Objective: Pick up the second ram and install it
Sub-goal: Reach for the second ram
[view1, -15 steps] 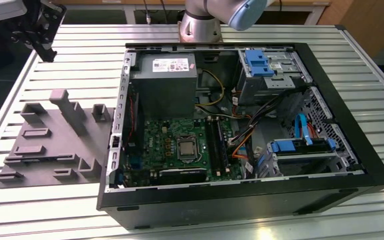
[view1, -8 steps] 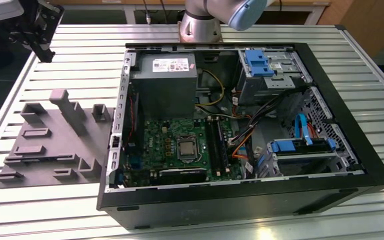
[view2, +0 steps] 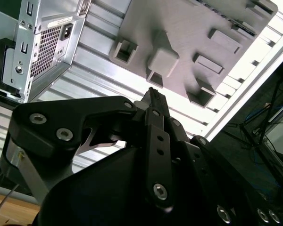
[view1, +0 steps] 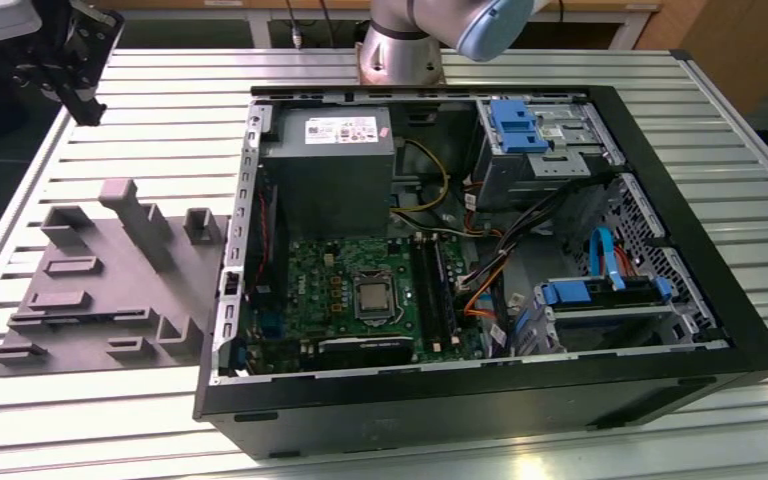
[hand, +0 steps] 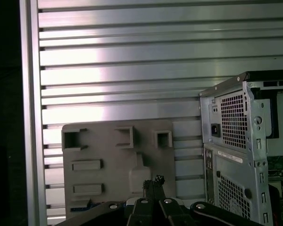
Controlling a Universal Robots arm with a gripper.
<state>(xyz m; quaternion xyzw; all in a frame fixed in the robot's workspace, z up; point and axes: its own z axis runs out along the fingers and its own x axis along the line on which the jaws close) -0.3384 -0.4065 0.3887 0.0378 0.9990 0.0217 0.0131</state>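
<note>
Table [view1: 157, 120] is ribbed aluminium profile, slats running across the exterior view; wooden furniture [view1: 718, 40] behind it. Off the table edge, the second wrist view shows a dark area with loose cables [view2: 273, 117]. Arm base [view1: 404, 50] is bolted at the far edge. Open PC case [view1: 704, 330] lies on its side mid-table, motherboard [view1: 344, 290] exposed. Grey fixture plate [view1: 91, 290] sits flat just beside the case, on the exterior view's left. Gripper [view1: 88, 112] hangs over the far corner on that side, well apart from plate and case. Its fingertips [view2: 153, 96] are pressed together with nothing between them. Second ram [view1: 71, 318]: probably the slim dark strip in the plate's long holder, can't confirm.
</note>
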